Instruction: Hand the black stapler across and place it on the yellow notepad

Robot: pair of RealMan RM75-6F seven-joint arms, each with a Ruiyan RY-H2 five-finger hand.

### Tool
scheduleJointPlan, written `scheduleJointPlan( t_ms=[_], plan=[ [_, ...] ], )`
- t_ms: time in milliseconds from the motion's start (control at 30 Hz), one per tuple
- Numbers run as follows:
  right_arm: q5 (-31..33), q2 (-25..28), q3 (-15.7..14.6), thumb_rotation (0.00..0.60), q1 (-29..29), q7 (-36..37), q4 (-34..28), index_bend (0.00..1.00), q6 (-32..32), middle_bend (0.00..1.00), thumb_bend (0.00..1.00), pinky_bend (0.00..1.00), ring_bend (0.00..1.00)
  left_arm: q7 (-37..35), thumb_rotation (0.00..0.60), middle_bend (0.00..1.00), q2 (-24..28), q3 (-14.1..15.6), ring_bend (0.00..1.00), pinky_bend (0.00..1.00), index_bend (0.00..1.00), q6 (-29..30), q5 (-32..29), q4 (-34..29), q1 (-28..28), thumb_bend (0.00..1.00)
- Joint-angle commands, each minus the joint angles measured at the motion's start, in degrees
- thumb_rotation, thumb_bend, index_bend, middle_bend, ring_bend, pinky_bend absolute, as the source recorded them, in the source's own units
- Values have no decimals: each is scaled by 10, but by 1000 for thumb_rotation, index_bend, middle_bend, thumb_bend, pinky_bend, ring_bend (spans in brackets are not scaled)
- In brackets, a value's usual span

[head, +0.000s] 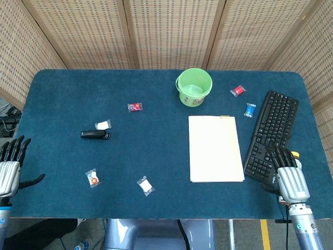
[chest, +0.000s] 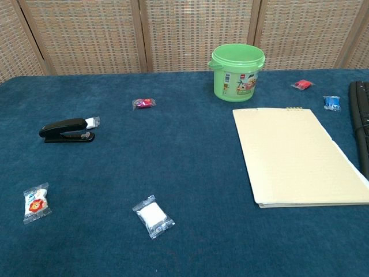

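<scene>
Nothing is held by either hand. The left hand [head: 11, 165] is seen at the near left table edge, fingers spread and empty; the right hand [head: 289, 174] is at the near right edge, fingers extended over the near end of the keyboard [head: 271, 134], also empty. Neither hand appears in the chest view.

The black stapler [head: 95, 135] is lying flat on the blue cloth, ahead of the left hand and toward the table's middle, well apart from it. A small white packet [head: 103, 125] is touching or just beside the stapler's far end. The yellow notepad [head: 215, 148] is lying just inboard of the right hand, beside the keyboard; a green bucket [head: 194, 87] stands beyond it.

Judged step: first reach by the left hand, not yet begun. A grip across the stapler's long sides is advised, approached from above, with the white packet avoided. The handover is best made over open cloth between stapler and notepad.
</scene>
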Motion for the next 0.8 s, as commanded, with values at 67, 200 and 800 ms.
scheduleJointPlan(
  t_ms=[67,200,800],
  plan=[
    [0,0,0,600,0,1,0,54,-1,0,76,0,0,0,600,0,0,0,0,0,0,0,0,0,0,0],
    [0,0,0,600,0,1,0,54,-1,0,76,0,0,0,600,0,0,0,0,0,0,0,0,0,0,0],
    [4,-1,1,600,0,-3,-2,54,-1,0,76,0,0,-3,600,0,0,0,0,0,0,-9,0,3,-5,0]
  ],
)
